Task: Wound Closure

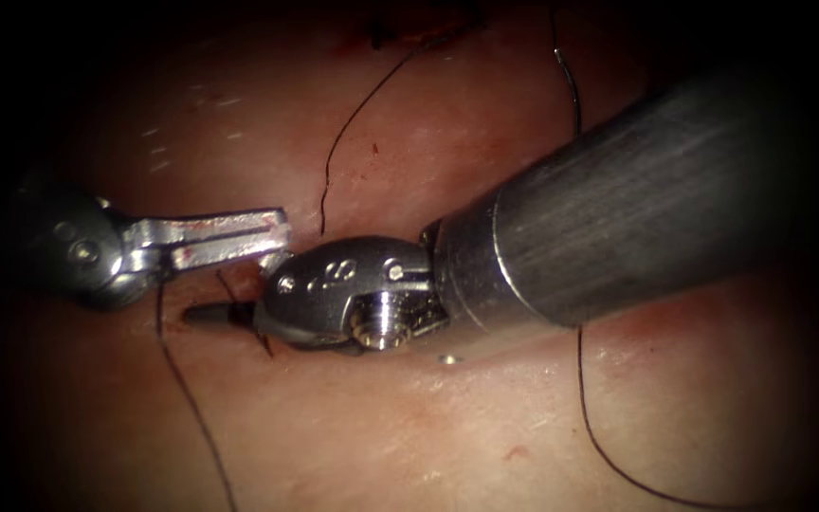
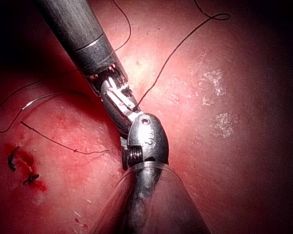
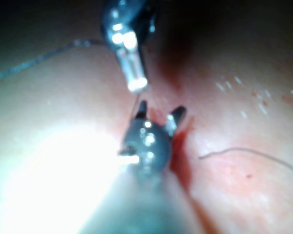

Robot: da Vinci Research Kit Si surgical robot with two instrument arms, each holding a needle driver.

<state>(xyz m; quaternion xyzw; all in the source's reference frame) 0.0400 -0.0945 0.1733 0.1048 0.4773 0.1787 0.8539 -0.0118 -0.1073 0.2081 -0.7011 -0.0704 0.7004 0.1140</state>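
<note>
My left tool (image 1: 272,239) comes in from the left with its jaws shut on a fine thread (image 2: 172,52) that runs away over the tissue (image 1: 447,427). Right at that tip sits the right tool (image 1: 239,289), its jaws open on either side of the thread; in the right wrist view its two tips (image 3: 159,111) stand apart just below the left tool (image 3: 136,83), beside the red cut (image 3: 181,141). The right tool holds nothing. A thin, glinting curve (image 2: 41,99), possibly the needle, lies loose on the tissue, away from both tools.
The right tool's thick shaft (image 1: 637,199) crosses the right half of the endoscope view. Loose thread (image 1: 187,398) trails forward from the left tool, and another strand (image 1: 580,379) runs under the shaft. Two dark stitches (image 2: 20,168) close part of a separate cut farther back.
</note>
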